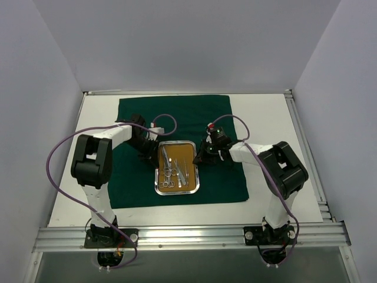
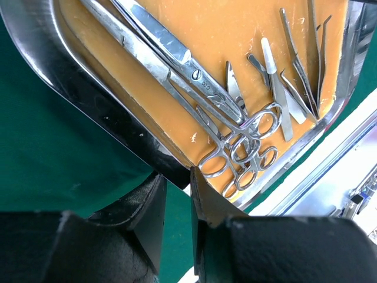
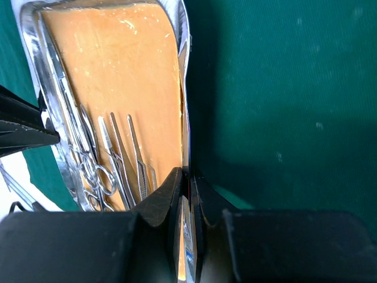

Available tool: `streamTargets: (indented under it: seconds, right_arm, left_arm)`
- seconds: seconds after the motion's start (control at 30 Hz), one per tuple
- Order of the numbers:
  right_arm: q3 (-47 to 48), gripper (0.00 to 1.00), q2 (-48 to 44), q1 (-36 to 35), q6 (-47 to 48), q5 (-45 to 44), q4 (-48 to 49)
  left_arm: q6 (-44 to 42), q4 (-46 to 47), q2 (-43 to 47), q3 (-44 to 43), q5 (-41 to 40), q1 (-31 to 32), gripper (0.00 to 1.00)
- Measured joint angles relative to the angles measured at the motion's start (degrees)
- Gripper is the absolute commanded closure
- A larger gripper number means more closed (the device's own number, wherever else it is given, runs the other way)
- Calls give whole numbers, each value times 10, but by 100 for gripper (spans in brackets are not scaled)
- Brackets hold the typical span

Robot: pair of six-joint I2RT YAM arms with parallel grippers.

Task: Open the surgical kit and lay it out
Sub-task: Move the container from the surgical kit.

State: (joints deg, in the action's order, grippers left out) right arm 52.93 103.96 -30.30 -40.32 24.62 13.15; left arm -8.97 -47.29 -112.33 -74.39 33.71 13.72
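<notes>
Your right gripper (image 3: pixel 187 177) is clamped shut on the right long rim of the steel tray (image 1: pixel 177 193), with the lip pinched between its fingers. Your left gripper (image 2: pixel 177 178) sits at the tray's left long rim, jaws narrowly apart astride the lip; whether it has actually bitten cannot be told. Make sure of that grip first, then lift both sides together and level, since the loose instruments (image 2: pixel 197 75) on the tray's orange-brown floor would likely slide toward a dipped edge. The tray lies in the middle of the opened dark green cloth wrap (image 1: pixel 218 118), which spreads flat beyond it on every side. Count two grippers, one tray, one cloth, three ring-handled instruments by their six finger rings, and about four slim straight pieces beside them, though overlap leaves that last figure uncertain.
</notes>
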Motion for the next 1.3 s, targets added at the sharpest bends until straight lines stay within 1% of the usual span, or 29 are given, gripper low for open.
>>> streamTargets:
  seconds: [0.4, 0.57, 0.8, 0.9, 1.13, 1.3]
  right_arm:
    - [61, 100, 24, 15, 4, 9, -27]
    - [117, 100, 59, 19, 11, 10, -40]
    - [247, 100, 159, 29, 17, 12, -72]
    - [289, 100, 188, 30, 16, 12, -90]
    - [369, 100, 228, 34, 12, 6, -108]
    - [396, 100, 255, 38, -6, 6, -105]
  left_arm:
    - [1, -5, 0, -46, -5, -14, 98]
    - [7, -10, -7, -83, -12, -27, 98]
    - [12, -23, -70, -179, -47, -41, 98]
    - [13, -32, -97, -216, -61, -46, 98]
    - [15, -56, -151, -308, -78, -59, 98]
    - [24, -57, -171, -339, -83, -63, 98]
